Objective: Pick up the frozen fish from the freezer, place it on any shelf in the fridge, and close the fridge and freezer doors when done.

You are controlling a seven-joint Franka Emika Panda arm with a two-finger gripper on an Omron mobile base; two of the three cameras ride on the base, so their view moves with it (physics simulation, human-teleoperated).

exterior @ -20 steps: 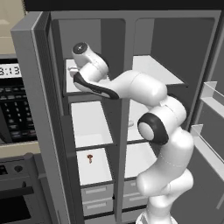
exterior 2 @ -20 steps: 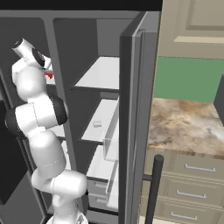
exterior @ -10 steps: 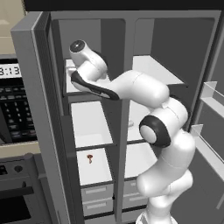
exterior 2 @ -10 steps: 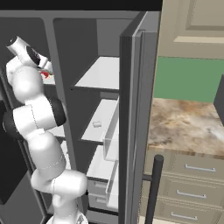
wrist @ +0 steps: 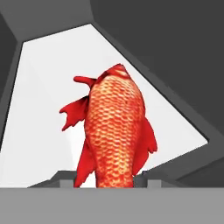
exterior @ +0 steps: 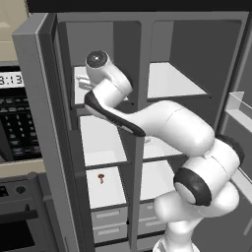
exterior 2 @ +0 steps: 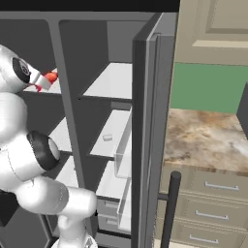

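Claw [wrist: 106,183] clamped on bright red scaly frozen fish [wrist: 113,131]; its long axis runs straight out from claw.

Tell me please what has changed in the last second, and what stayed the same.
The gripper has closed on the fish on the freezer's upper shelf; a second ago its jaws were wide open. The arm drew back a little toward the freezer's opening. The fish is not carried out yet. The small dark red blob on the lower freezer shelf, the fridge shelves and both open doors stayed as they were.
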